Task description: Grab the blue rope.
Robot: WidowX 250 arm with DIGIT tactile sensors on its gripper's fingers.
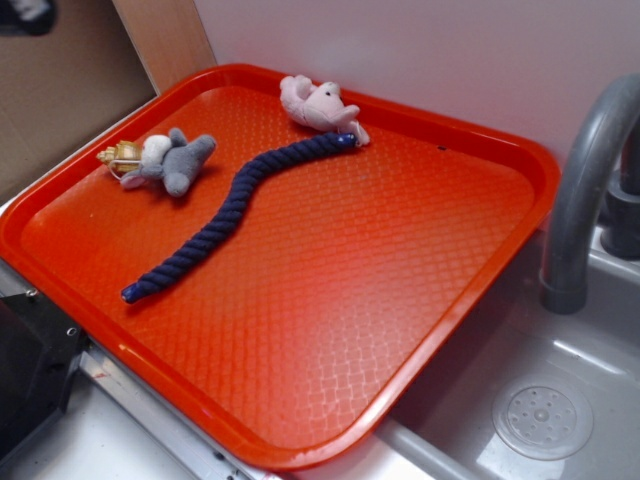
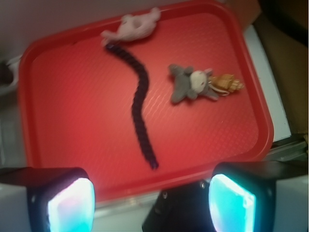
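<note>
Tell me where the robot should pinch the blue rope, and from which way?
Probably the middle of the blue rope, coming straight down from above. It lies flat on the red tray, and its middle stretch has bare tray on both sides, while its far end touches the pink plush toy. The gripper is open, well above the tray.

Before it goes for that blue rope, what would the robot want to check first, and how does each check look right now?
1. Blue rope in plain sight on the red tray: ok.
2. Nothing lying on the rope's middle: ok.
3. Rope ends free: not ok, the far end touches the pink plush toy.
4. Grey plush toy apart from the rope: ok, a small gap shows.
5. End effector open and empty: ok, its pads stand wide apart.
6. End effector over the rope: not ok, it hangs back at the tray's near rim.
</note>
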